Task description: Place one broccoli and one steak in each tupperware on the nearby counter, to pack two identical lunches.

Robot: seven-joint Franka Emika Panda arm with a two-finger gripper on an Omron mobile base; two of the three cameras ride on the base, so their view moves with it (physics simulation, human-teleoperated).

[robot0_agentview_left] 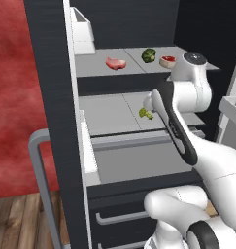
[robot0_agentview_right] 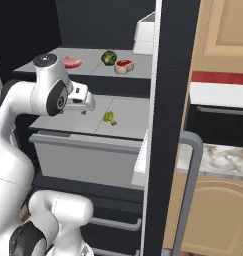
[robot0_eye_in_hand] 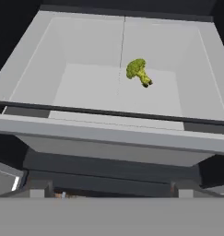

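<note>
Broccoli, small green floret [robot0_eye_in_hand: 139, 71] on grey fridge shelf [robot0_eye_in_hand: 90, 90]; open, empty gripper [robot0_agentview_right: 83, 102] should descend squarely over it, then close.

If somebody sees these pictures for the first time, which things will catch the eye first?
The white robot arm reaching into the open fridge stands out first. A small green broccoli lies alone on the middle grey shelf. On the upper shelf sit a pink steak, a darker broccoli and a second steak in a row.
</note>
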